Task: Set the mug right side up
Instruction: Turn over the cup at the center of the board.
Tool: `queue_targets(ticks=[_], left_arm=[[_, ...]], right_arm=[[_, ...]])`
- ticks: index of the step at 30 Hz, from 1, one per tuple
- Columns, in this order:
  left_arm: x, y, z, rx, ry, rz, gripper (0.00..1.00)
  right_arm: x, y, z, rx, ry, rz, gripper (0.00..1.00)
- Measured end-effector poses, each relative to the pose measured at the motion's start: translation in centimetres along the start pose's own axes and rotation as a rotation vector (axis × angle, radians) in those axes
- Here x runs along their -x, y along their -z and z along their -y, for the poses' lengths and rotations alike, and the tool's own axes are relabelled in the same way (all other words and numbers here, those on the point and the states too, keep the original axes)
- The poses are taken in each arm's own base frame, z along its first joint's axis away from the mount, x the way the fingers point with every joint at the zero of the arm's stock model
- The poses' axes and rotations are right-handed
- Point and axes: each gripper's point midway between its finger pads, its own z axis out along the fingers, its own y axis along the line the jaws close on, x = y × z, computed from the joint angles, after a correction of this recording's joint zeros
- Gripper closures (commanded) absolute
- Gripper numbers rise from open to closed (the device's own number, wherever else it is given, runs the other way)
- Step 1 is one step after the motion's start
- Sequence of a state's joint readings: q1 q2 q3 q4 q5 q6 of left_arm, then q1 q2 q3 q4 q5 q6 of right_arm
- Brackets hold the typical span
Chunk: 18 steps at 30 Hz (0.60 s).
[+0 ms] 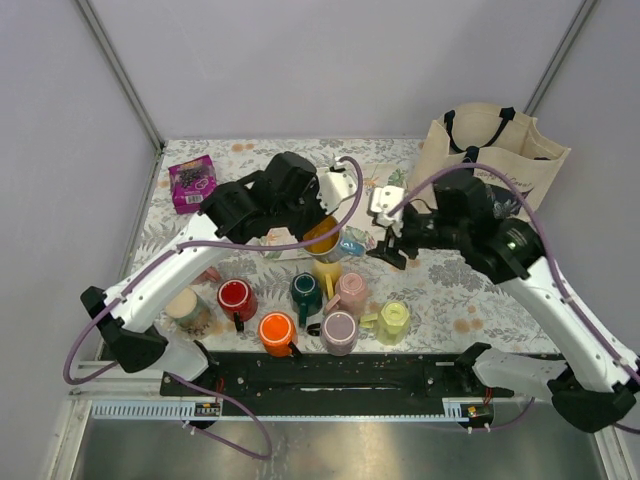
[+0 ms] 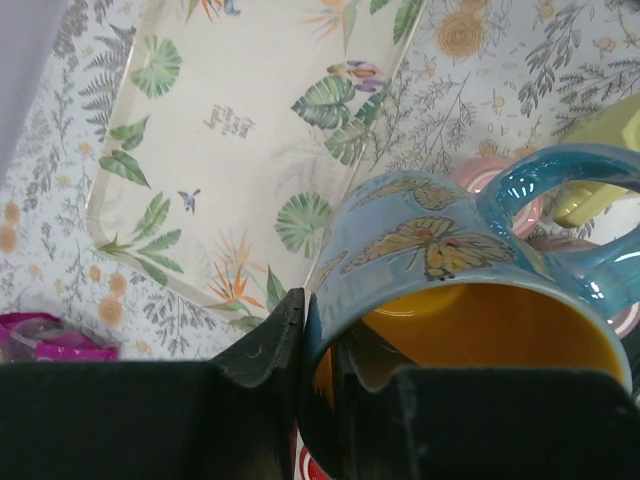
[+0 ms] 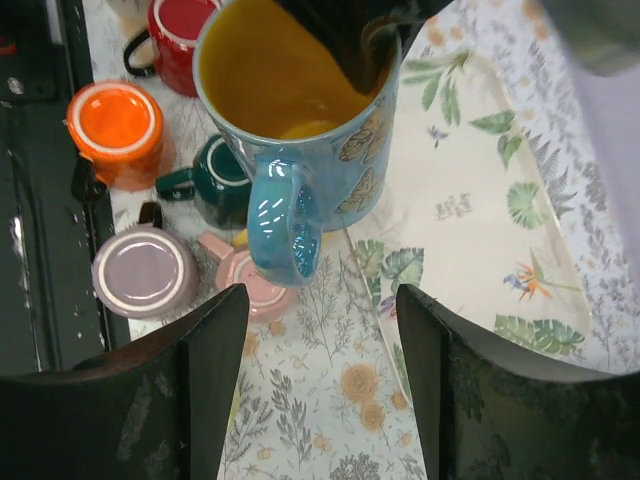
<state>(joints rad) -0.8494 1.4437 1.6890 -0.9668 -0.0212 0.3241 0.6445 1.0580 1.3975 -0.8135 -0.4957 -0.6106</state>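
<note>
light: bright, even, diffuse from overhead | shadows: faint, soft on floral tablecloth (image 1: pixel 440 290) | glare: white streaks on blue butterfly mug (image 3: pixel 285 225) handle | focus: dark foreground at bottom of wrist views blurred

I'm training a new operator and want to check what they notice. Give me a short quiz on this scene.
1. True or false: the salmon-pink mug stands right side up.
2. The left gripper grips the blue butterfly mug by: A) its handle B) its rim C) its base.
3. Is the right gripper open or shut?
Key: 1 false, it sits base up; 2 B; 3 open.
</note>
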Motion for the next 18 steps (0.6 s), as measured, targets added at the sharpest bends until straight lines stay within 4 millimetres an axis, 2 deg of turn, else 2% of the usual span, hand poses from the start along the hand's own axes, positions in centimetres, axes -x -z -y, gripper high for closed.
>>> queue_targets(ticks=[3, 6, 8, 14, 18], left_arm=[[-0.2, -0.1, -0.1, -0.005, 0.030, -0.035, 1.00], [0.1, -0.5, -0.4, -0.003, 0.075, -0.045, 1.00], [0.2, -0.7, -0.7, -0.003, 0.111, -0.049, 1.00], [0.4, -1.0, -1.2, -0.014, 0.170, -0.055, 1.00], [1.0, -0.9, -1.0, -0.046, 0.206, -0.034, 1.00]], right_arm=[[-1.9, -2.6, 0.0, 0.026, 0.002, -0.094, 0.36], [-2.9, -4.2, -0.1, 0.034, 0.009, -0.147, 0.36], [-3.2, -4.6, -0.1, 0.033, 0.027, -0.163, 0.38], [-3.1, -5.6, 0.1, 0.011, 0.086, -0.185, 0.51], [-3.3, -6.5, 1.0, -0.031, 0.097, -0.197, 0.74]])
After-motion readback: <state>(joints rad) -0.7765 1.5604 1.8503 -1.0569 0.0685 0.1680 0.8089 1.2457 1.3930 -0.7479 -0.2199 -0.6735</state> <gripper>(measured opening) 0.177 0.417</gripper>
